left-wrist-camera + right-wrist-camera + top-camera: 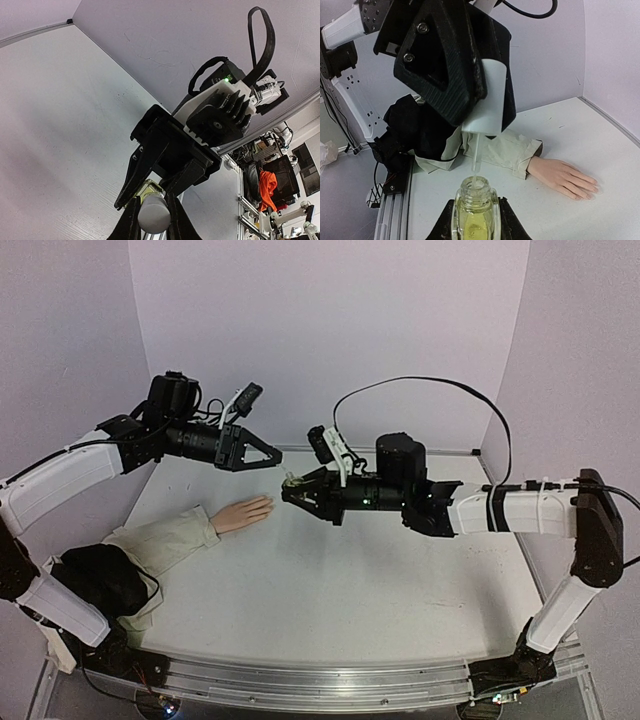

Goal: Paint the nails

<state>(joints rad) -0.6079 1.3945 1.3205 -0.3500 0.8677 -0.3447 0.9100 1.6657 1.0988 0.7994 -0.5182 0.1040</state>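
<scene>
The pale peach mannequin hand [243, 514] lies palm down at the left of the table, its beige sleeve [165, 543] running back to the left. It also shows in the right wrist view [565, 177], with tiny nails [592, 190] at the fingertips. My right gripper [290, 490] is shut on a small yellowish-green bottle [475, 215], open-necked and held above the table. My left gripper [277, 462] is shut on the white cap [487, 100]. The cap's brush stem [476, 155] points down, its tip at the bottle's mouth. My right gripper hangs right of the hand's fingertips.
A black cloth [100, 580] covers the sleeve's far end at the table's left front corner. An aluminium rail [320, 685] runs along the near edge. Pale walls close in the back and both sides of the table.
</scene>
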